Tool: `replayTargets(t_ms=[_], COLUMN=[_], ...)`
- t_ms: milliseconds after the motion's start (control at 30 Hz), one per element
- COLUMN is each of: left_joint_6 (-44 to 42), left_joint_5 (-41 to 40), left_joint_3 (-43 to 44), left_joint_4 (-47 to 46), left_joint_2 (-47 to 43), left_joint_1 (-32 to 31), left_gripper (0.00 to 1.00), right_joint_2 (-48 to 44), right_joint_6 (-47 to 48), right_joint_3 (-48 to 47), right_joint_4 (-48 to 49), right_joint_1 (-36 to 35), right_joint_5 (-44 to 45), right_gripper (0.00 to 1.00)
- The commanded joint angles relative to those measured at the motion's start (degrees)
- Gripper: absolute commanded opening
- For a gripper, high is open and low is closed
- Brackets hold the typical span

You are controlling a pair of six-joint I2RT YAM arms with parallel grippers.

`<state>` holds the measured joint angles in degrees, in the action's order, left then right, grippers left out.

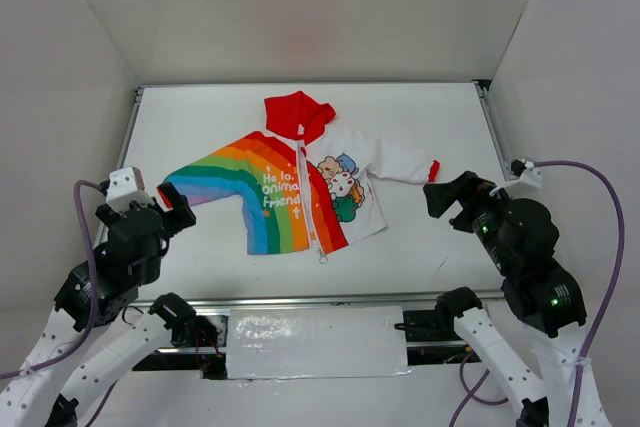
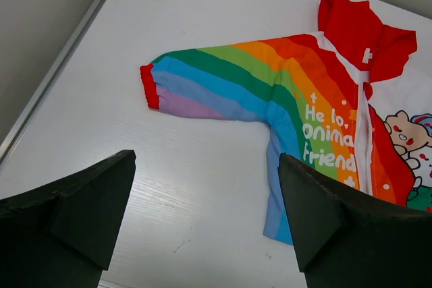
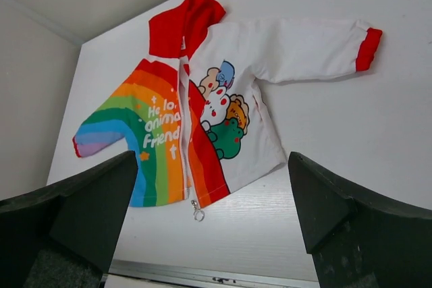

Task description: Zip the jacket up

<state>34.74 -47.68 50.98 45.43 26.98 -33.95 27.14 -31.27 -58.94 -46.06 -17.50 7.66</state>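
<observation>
The jacket [image 1: 300, 192] lies flat in the middle of the table, red hood away from me, rainbow half on the left, white animal half on the right. Its white zipper [image 1: 308, 202] runs down the front, and the slider with a ring pull [image 3: 198, 213] sits at the bottom hem. My left gripper [image 1: 172, 205] is open and empty, near the left sleeve's red cuff [image 2: 148, 87]. My right gripper [image 1: 448, 199] is open and empty, just right of the right sleeve's red cuff [image 3: 368, 48]. The jacket also shows in the left wrist view [image 2: 290, 99] and in the right wrist view [image 3: 202, 119].
The white table [image 1: 420, 127] has metal rails along its left [image 1: 128, 147], right [image 1: 488, 122] and near [image 1: 300, 300] edges. White walls close in the back and both sides. A foil-wrapped block [image 1: 315, 342] sits between the arm bases.
</observation>
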Motion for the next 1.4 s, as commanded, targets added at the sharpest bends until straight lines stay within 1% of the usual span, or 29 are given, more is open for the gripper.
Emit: replayTargets(t_ms=[0, 133, 200, 233, 267, 300, 333, 367, 400, 433, 467, 500, 533, 567, 600, 633, 733, 767, 833, 867, 1067, 1233, 1367], left_joint_6=[0.4, 0.6, 0.5, 0.5, 1.5, 2.9, 5.3, 4.9, 3.2, 0.9, 0.6, 0.3, -0.6, -1.2, -1.9, -2.1, -2.5, -2.6, -3.3, -3.6, -5.1, -5.9, -6.1], left_joint_5=[-1.1, -1.0, -0.8, -0.5, -0.1, 0.4, 2.7, 4.9, 7.3, 10.3, 10.8, 11.1, 12.4, 13.5, 14.4, 14.8, 15.5, 15.8, 16.7, 17.4, 20.1, 21.8, 22.3], left_joint_3=[0.3, 0.2, 0.1, 0.1, 0.3, 1.3, 1.4, 0.6, 0.2, -0.2, -0.4, -0.6, -0.8, -1.2, -1.3, -1.4, -1.3, -1.3, -1.7, -1.8, -1.8, -1.9, -2.1], left_joint_4=[-0.6, -0.7, -0.9, -1.0, -0.4, 0.7, 1.1, 0.1, -1.6, -3.4, -3.6, -3.9, -4.8, -5.3, -5.5, -5.8, -5.9, -5.8, -6.6, -6.9, -7.7, -8.4, -8.6], left_joint_2=[-0.3, -1.0, -1.1, -0.8, -0.4, 0.4, 0.8, 1.0, 1.1, 1.3, 1.5, 1.8, 1.9, 2.0, 2.2, 2.5, 3.3, 3.4, 3.4, 3.5, 5.3, 5.5, 5.5], left_joint_1=[-0.1, -0.1, -0.2, -0.1, -0.1, -0.1, -0.1, 0.4, 2.3, 3.5, 4.8, 6.8, 7.3, 7.6, 7.8, 7.8, 7.8, 7.8, 7.9, 7.9, 8.5, 8.6, 8.6], left_gripper=[0.99, 0.99, 0.99, 0.99, 0.99, 0.99, 0.99, 0.99, 0.99, 0.99, 0.99, 0.99, 1.0, 0.99, 0.99, 0.99, 0.99, 0.99, 0.99, 0.99, 0.99, 0.99, 0.99], right_joint_2=[0.6, -0.9, -1.8, -2.1, -1.1, 0.7, 6.3, 9.4, 12.4, 17.9, 20.7, 23.7, 31.0, 35.1, 38.8, 45.5, 53.8, 58.6, 63.5, 68.4, 78.0, 82.6, 84.8], right_joint_6=[-0.4, 1.3, 2.9, 2.6, 1.7, -0.4, -1.7, -3.3, -6.8, -7.8, -8.1, -7.2, -6.4, -6.3, -7.1, -7.4, -8.5, -8.5, -8.1, -7.8, -4.9, -4.2, -4.1], right_joint_3=[-2.1, -1.4, 1.2, 2.2, 2.9, 3.6, 3.7, 5.0, 6.3, 7.2, 6.6, 5.6, 4.4, 1.6, 0.8, 0.5, 0.3, 0.3, -0.6, -2.8, -10.0, -14.4, -15.5], right_joint_4=[-0.7, 1.6, 5.1, 9.6, 11.4, 13.2, 16.8, 19.2, 26.7, 30.0, 31.2, 31.7, 31.8, 31.5, 32.5, 33.8, 36.9, 37.8, 40.4, 40.6, 37.5, 36.6, 36.7], right_joint_1=[-0.3, -0.3, -0.3, -0.3, -0.3, -0.3, -0.3, -1.5, -3.4, -6.4, -9.6, -16.5, -18.8, -20.5, -22.3, -23.0, -24.3, -24.3, -24.3, -24.3, -24.0, -22.6, -21.6], right_joint_5=[1.4, -0.9, -8.9, -12.8, -20.4, -25.0, -30.3, -39.8, -42.8, -43.0, -40.2, -32.0, -29.4, -28.2, -27.6, -27.2, -21.9, -21.9, -23.6, -23.9, -20.1, -19.6, -20.3], right_gripper=[1.0, 1.0, 1.0, 1.0, 1.0, 1.0, 1.0, 1.0, 1.0, 1.0, 1.0, 1.0, 1.0, 1.0, 0.98, 0.96, 0.92, 0.91, 0.87, 0.86, 0.85, 0.84, 0.84])
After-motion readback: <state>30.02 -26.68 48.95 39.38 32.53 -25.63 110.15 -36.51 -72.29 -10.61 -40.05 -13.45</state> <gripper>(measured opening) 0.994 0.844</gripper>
